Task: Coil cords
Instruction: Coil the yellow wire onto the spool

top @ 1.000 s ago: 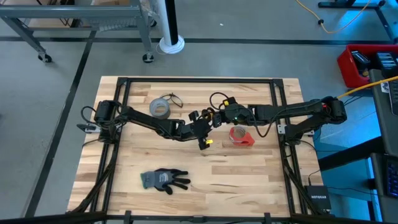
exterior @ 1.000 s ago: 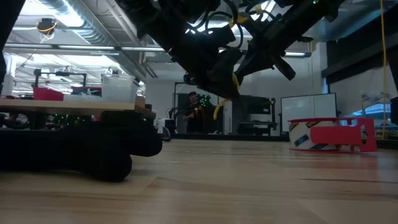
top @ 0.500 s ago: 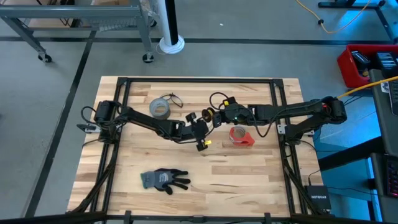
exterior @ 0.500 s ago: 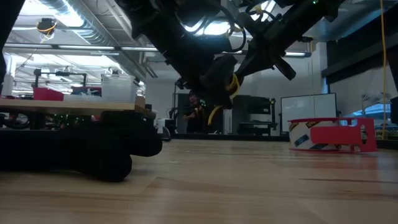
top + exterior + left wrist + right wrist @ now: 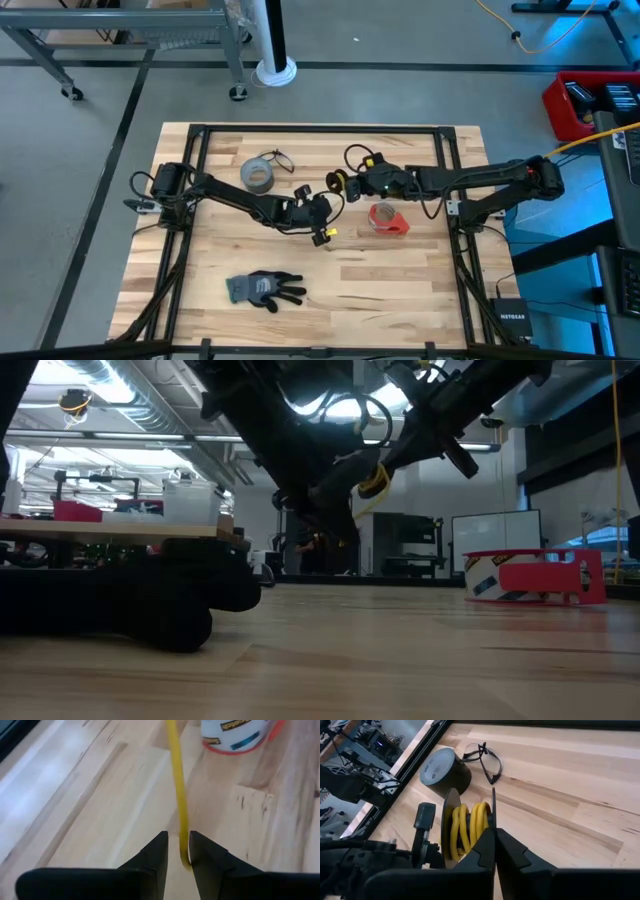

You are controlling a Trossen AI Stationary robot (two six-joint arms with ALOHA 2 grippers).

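Note:
The yellow cord (image 5: 467, 831) is wound on a small reel with two black discs. My right gripper (image 5: 494, 837), shut, holds this reel above the table's middle (image 5: 337, 181). A free length of the cord (image 5: 178, 785) runs from the reel to my left gripper (image 5: 178, 847), which holds it just nearer (image 5: 324, 226). In the low view the reel (image 5: 375, 480) hangs high and the cord (image 5: 360, 510) slants down to the left gripper. I cannot make out a separate black cord. My left gripper pinches the free length of the yellow cord (image 5: 184, 854) between its two fingertips. The cord runs on straight past the fingertips, clear of the table. My right gripper pinches the rim of one black disc of the reel (image 5: 492, 820) between its two fingers. The reel is lifted clear, its discs upright.
A grey tape roll (image 5: 257, 175) and a pair of glasses (image 5: 282, 159) lie at the far left of the middle. A red tape roll (image 5: 385, 218) lies close to the right of both grippers. A dark glove (image 5: 263, 289) lies near the front edge.
My left gripper has gone a little toward the table's left edge with the cord. My right gripper has risen with the reel. The cord between them, which hung in a loop, now runs straighter.

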